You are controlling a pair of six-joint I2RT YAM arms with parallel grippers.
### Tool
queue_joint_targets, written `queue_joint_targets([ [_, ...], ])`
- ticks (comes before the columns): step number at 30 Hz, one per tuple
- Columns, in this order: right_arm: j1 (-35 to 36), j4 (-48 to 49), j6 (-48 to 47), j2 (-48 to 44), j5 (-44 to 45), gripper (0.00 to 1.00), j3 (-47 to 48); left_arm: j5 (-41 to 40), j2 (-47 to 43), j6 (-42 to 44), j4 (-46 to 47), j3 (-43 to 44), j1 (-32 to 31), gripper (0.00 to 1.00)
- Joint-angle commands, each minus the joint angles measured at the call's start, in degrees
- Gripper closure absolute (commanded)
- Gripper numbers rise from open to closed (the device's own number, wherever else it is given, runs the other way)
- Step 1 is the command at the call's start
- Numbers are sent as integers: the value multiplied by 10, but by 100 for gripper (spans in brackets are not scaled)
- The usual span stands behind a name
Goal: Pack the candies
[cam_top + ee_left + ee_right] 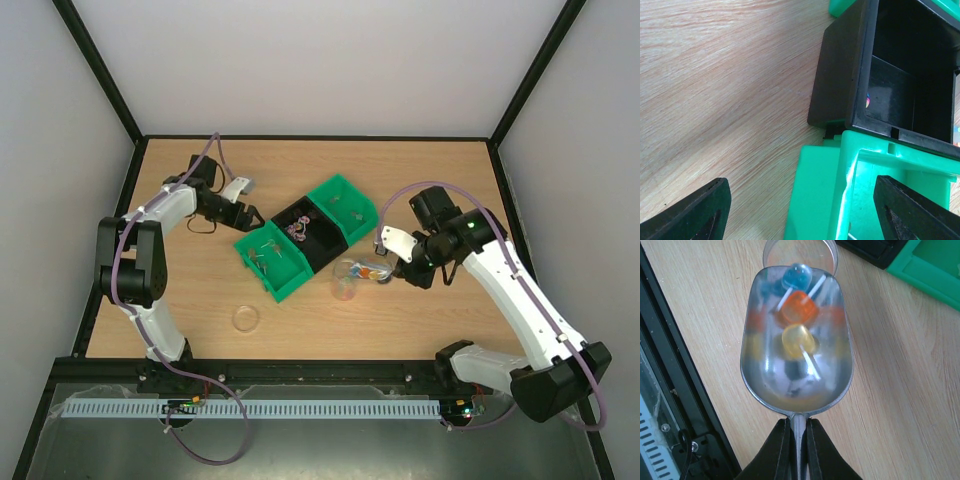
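Lit brightly and evenly from above, with only faint, soft shadows on the tabletop (420,330). Smeared with coloured reflections inside the metal scoop (755,370), slightly blurred around the candies (798,310). Glaring white along the green bin (855,160) rim; out of focus at the left hand (801,184).

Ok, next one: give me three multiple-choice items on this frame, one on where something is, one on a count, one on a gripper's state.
1. Where is the front of the scoop? A inside the black bin; B at the clear cup; C inside a green bin.
2. How many sweets lie in the scoop? A one; B six; C three.
3. The left gripper is: A open; B shut on the scoop; C shut on a sweet.
Answers: 1 B, the right wrist view shows the scoop's front at the cup's rim. 2 C, one blue, one orange, one yellow. 3 A, its jaws stand wide apart in the left wrist view.
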Motion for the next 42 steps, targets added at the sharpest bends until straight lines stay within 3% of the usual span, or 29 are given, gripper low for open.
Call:
queue_joint_targets([
  [1,-2,-53,-15,11,7,99,28,14,1,-5,3,-10,-1,19],
  [22,6,-65,-7,25,14,99,64,14,1,15,-7,-14,0,19],
  [30,6,40,127,14,-39,99,78,-30,-9,87,-50,-15,-24,18],
  [42,-51,248,234,11,33,99,-46,-156,2,85,-38,2,-48,20],
])
